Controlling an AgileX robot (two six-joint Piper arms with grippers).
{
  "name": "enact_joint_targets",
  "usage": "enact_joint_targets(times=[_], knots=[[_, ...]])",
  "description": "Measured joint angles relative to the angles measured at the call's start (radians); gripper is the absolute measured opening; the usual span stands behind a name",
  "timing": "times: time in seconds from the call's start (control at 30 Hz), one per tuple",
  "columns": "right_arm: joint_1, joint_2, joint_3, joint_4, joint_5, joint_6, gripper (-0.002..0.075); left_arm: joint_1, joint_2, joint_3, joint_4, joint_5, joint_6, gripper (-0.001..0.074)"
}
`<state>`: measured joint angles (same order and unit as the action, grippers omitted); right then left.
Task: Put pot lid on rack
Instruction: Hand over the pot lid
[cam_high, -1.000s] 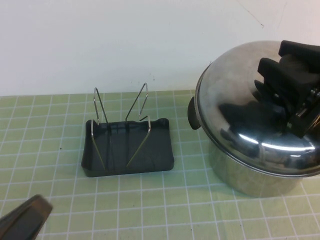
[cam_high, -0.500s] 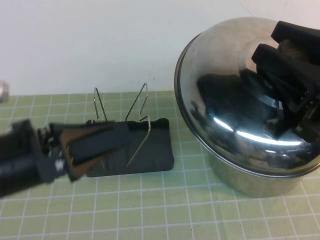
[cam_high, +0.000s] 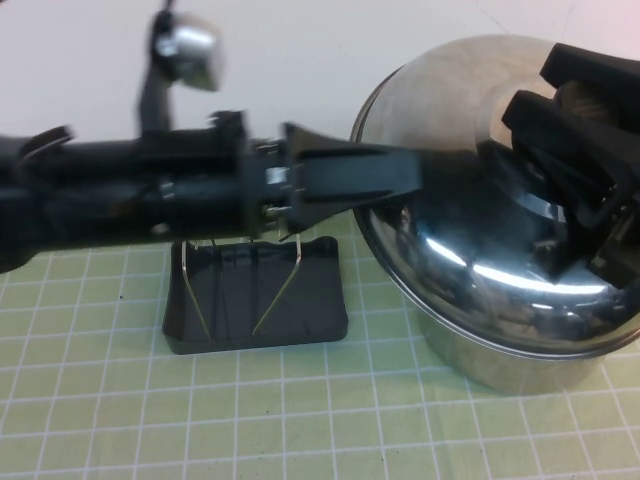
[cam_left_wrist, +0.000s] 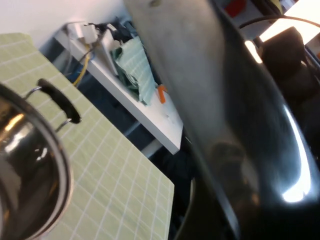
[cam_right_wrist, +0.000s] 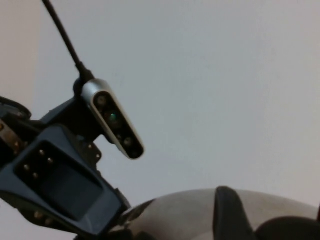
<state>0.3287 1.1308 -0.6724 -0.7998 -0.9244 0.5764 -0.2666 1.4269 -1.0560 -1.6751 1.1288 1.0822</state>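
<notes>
The pot lid (cam_high: 470, 230), shiny steel, is tilted on edge above the steel pot (cam_high: 520, 355) at the right of the high view. My right gripper (cam_high: 575, 190) is shut on the lid's centre, and its black fingers hide the knob. One of those fingers (cam_right_wrist: 230, 212) shows in the right wrist view against the lid's dome (cam_right_wrist: 175, 215). My left gripper (cam_high: 410, 172) reaches across from the left, its tip at the lid's left rim. The lid's blurred surface (cam_left_wrist: 225, 125) fills the right half of the left wrist view. The dark grey rack (cam_high: 255, 295) with wire uprights stands on the mat below the left arm.
The green gridded mat (cam_high: 300, 410) covers the table in front of a white wall. The pot's black side handle (cam_left_wrist: 59, 99) shows in the left wrist view. The left arm's wrist camera (cam_high: 190, 45) rises above the rack and also shows in the right wrist view (cam_right_wrist: 112, 119).
My left arm has swung up and right, from the near left corner, past the rack, to the lid's left rim. The right gripper lifted and tilted the lid a second ago, then held it still.
</notes>
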Motion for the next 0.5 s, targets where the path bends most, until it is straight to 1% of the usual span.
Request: enact_joint_targets(times=[0.13, 0.17, 0.2, 0.27, 0.33, 0.37, 0.43, 0.47, 0.5], knots=[[0.0, 0.0, 0.0, -0.006, 0.003, 0.0, 0.0333, -0.076, 0.059, -0.093, 0.0, -0.027, -0.002, 0.0467], [0.0, 0.0, 0.0, -0.006, 0.008, 0.0, 0.0333, -0.089, 0.072, -0.11, 0.0, -0.031, -0.002, 0.0454], [0.0, 0.0, 0.0, -0.006, 0.015, 0.0, 0.0333, -0.101, 0.084, -0.129, 0.0, -0.037, -0.002, 0.0426], [0.0, 0.0, 0.0, -0.006, 0.032, 0.0, 0.0333, -0.115, 0.095, -0.157, -0.005, -0.037, -0.008, 0.033], [-0.002, 0.0, 0.0, 0.001, 0.037, -0.007, 0.0336, -0.122, 0.101, -0.175, -0.01, -0.027, -0.024, 0.0194], [-0.006, 0.0, 0.0, 0.008, 0.04, -0.01, 0.0336, -0.124, 0.101, -0.179, -0.01, -0.019, -0.024, 0.0155], [-0.007, 0.0, 0.0, 0.015, 0.045, -0.001, 0.0337, -0.128, 0.101, -0.187, -0.006, -0.017, -0.022, 0.0143], [-0.007, 0.0, 0.0, 0.017, 0.052, -0.001, 0.035, -0.128, 0.101, -0.189, -0.004, -0.017, -0.017, 0.0138], [-0.007, 0.0, -0.001, 0.017, 0.062, 0.0, 0.0379, -0.128, 0.101, -0.189, 0.001, -0.017, -0.015, 0.0121]])
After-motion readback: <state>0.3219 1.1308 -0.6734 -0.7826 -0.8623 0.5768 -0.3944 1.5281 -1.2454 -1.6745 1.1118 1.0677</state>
